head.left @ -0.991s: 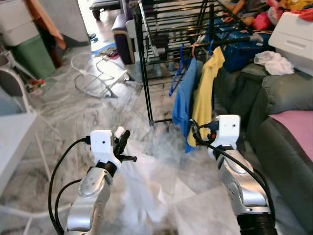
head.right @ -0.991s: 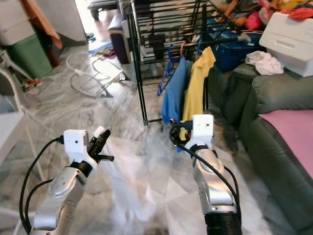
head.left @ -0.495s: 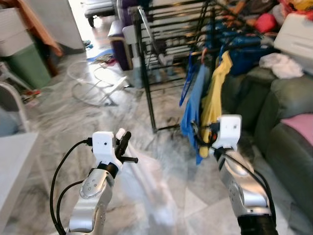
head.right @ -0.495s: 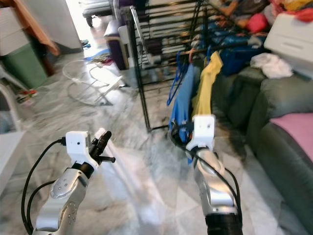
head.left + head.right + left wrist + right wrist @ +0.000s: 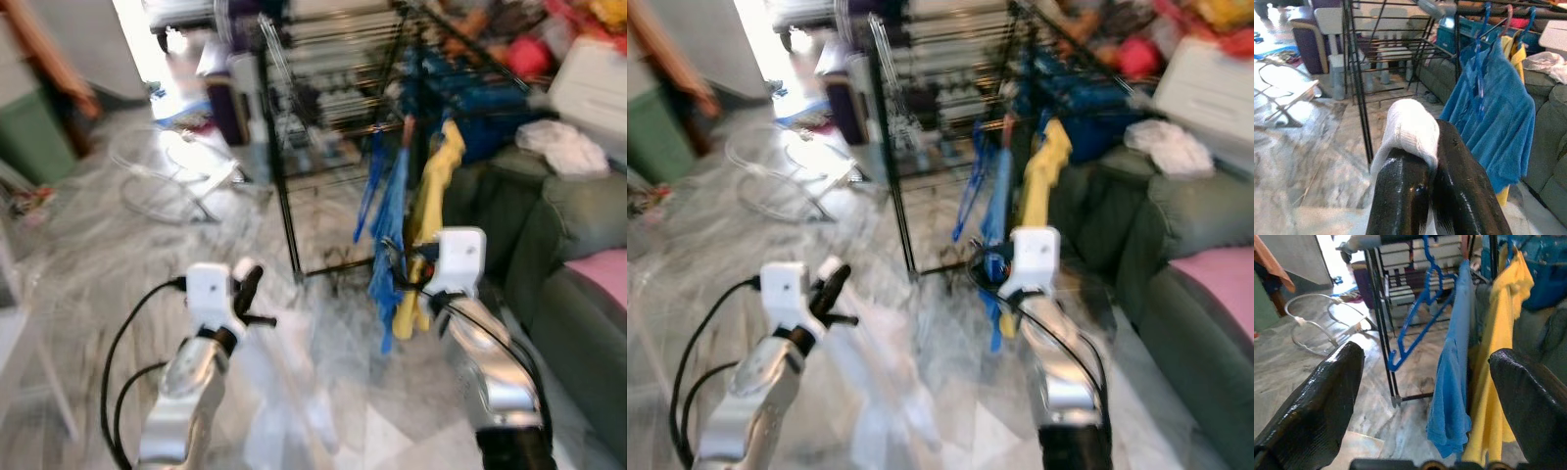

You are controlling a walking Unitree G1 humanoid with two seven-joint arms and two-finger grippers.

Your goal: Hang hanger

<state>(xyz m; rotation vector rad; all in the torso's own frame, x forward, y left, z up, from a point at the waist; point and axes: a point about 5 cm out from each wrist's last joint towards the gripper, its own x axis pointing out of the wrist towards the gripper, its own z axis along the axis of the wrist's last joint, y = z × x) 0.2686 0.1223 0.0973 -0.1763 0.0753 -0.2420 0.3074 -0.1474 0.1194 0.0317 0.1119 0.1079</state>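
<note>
My left gripper (image 5: 1425, 196): fingers pressed together on a white cloth (image 5: 1408, 129), raised before me | my right gripper (image 5: 1425, 382): spread wide, holding nothing, facing the rack (image 5: 333, 127) | blue hanger (image 5: 1418, 318): on the rack's rail beside blue shirt (image 5: 1452, 382) and yellow shirt (image 5: 1498, 357) | head views blurred

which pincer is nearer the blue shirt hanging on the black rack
Right. The right pincer is open just before the blue shirt; the left pincer, shut on white cloth, is farther left.

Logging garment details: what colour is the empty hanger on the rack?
Blue. The empty hanger shows best in the right wrist view, beside the blue shirt.
</note>
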